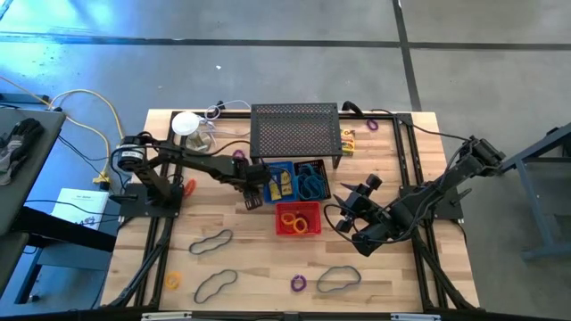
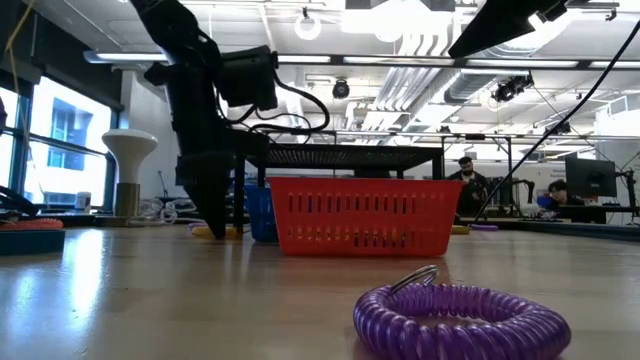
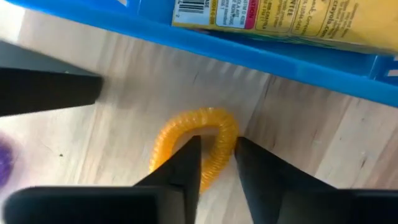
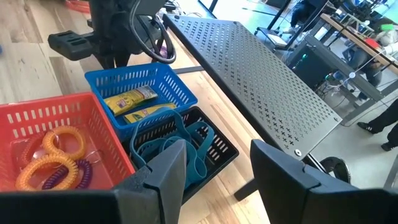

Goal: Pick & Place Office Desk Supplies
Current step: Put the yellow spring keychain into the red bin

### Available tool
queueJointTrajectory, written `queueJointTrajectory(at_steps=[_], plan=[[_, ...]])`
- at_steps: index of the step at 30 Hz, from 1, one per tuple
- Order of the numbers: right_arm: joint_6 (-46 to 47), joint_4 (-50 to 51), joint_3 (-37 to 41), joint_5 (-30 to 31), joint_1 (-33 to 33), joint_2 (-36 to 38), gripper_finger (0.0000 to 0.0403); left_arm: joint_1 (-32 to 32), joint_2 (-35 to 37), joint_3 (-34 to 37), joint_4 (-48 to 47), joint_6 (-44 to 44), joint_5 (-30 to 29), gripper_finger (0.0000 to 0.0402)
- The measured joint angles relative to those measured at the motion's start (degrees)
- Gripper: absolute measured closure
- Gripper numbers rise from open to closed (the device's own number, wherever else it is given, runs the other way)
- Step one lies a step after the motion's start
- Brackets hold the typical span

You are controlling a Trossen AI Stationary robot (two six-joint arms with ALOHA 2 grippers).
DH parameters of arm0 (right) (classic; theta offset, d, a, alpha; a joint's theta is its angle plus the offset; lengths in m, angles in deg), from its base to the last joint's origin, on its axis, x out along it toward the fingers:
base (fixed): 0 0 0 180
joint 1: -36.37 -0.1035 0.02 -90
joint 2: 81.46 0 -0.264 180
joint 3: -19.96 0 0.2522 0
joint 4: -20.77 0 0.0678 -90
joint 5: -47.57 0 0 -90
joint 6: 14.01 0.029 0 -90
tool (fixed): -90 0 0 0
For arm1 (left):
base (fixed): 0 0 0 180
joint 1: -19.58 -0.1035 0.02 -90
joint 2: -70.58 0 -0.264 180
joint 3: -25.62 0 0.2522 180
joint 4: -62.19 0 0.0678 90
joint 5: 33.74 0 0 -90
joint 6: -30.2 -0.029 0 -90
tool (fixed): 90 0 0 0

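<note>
**Risk of lost ring beside the blue bin**

Seen from above, the left pincer [image 1: 252, 198] sits low on the desk [image 1: 393, 276] just beside the blue bin [image 1: 279, 181]; a swing could knock that bin.

Low view: its fingers reach the desk surface, so scraping is possible.

Left wrist view: the fingers [image 3: 186, 163] pinch only one side of the yellow ring [image 3: 194, 147]; it could slip free.

Right wrist view: the right pincer [image 4: 217, 168] waits spread above the bins.

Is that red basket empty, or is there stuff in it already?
Not empty. The red basket already holds orange coil rings and a purple one, seen through its open top in the right wrist view and from above.
</note>
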Motion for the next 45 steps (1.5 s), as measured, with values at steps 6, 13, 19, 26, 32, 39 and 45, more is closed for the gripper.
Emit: queueJointTrajectory(at_steps=[6,13,19,26,32,39,45], plan=[[0.02,0.00,-0.02,-0.07,0.00,0.00,0.0235,0.90,-0.06,0.02,-0.43,4.05,0.20,0.0381],[0.02,0.02,0.00,0.02,0.00,0.00,0.0235,5.18,0.05,-0.02,-0.94,8.36,-2.34,0.0394],[-0.39,-0.02,0.00,0.04,0.00,0.00,0.0235,10.41,2.99,0.24,-2.75,15.47,-2.06,0.0396],[-0.39,-0.20,0.00,0.07,0.00,0.00,0.0235,15.78,7.64,0.06,-1.74,20.08,-2.94,0.0397],[-0.60,-0.52,0.00,0.10,0.00,0.00,0.0235,20.05,11.51,-2.01,-1.42,24.29,-3.45,0.0397],[-0.81,-0.81,0.00,0.22,0.00,0.00,0.0235,26.92,15.81,-5.16,17.62,18.72,-2.05,0.0397],[-0.83,-1.28,0.00,0.06,0.02,0.02,0.0235,28.43,13.73,-5.18,32.24,5.30,-2.07,0.0397]])
